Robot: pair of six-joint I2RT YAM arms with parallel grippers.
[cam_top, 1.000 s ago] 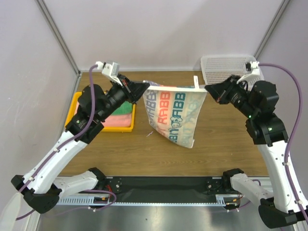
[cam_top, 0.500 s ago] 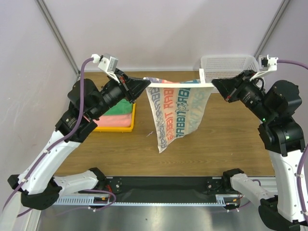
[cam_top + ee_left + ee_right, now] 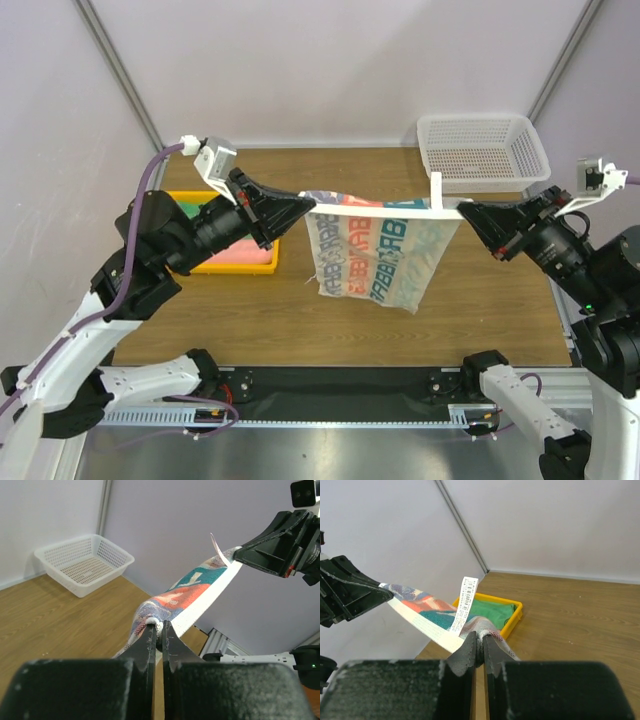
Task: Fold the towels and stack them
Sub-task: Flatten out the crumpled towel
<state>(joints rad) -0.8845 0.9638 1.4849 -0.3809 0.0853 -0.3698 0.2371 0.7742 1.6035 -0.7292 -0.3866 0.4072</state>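
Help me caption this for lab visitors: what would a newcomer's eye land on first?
The white-and-teal patterned towel with red-orange letters, stretched taut across the middle of the scene between the left hand and right hand. Each is shut on a top corner, and the rest hangs down like a banner. Next come the yellow tray at the left with a green towel in it, and the white mesh basket at the far right.

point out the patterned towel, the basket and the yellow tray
patterned towel (image 3: 375, 260), top view, middle of the hanging cloth
basket (image 3: 480, 150), top view, bare mesh floor
tray (image 3: 245, 268), top view, near rim
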